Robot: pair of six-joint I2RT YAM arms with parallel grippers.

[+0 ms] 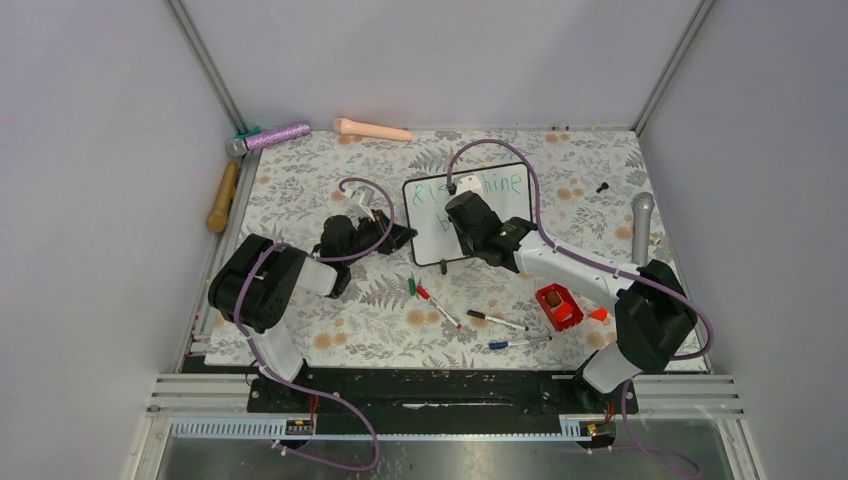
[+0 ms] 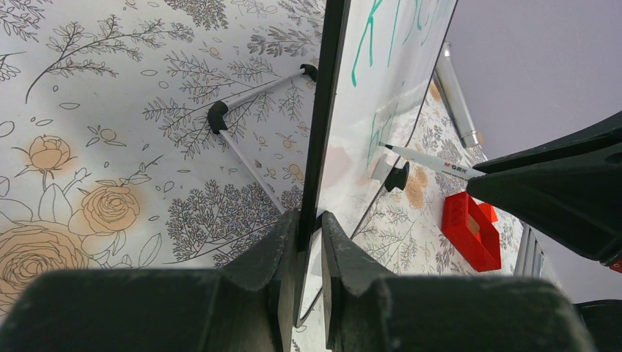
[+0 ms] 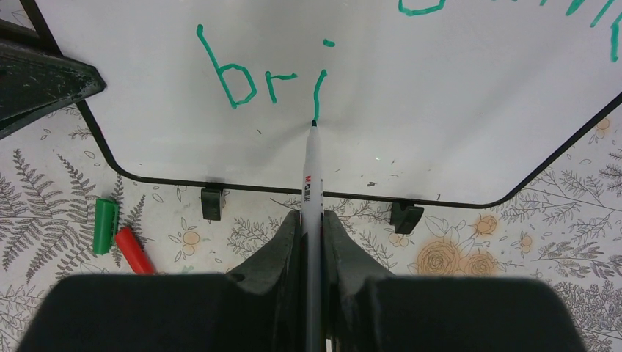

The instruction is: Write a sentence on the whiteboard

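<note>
The right hand (image 3: 312, 220) is pinched tight on a marker (image 3: 312, 165). The marker's length runs straight out from the hand, and its tip touches the whiteboard (image 3: 455, 125) at the foot of the "i" in "bri", the unfinished second line of the sentence (image 3: 273, 82). Bare board lies to the right of the tip, so I'd judge the next stroke travels rightward, along the board's long side. The left hand (image 2: 309, 224) clamps the board's left edge. The board stands on its feet mid-surface (image 1: 330, 310), facing the right arm.

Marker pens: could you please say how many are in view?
4. One green-ink pen in the right gripper's jaws, tip on the whiteboard; a red-capped pen, a black pen and a blue pen lie loose nearby. Others may be hidden.
</note>
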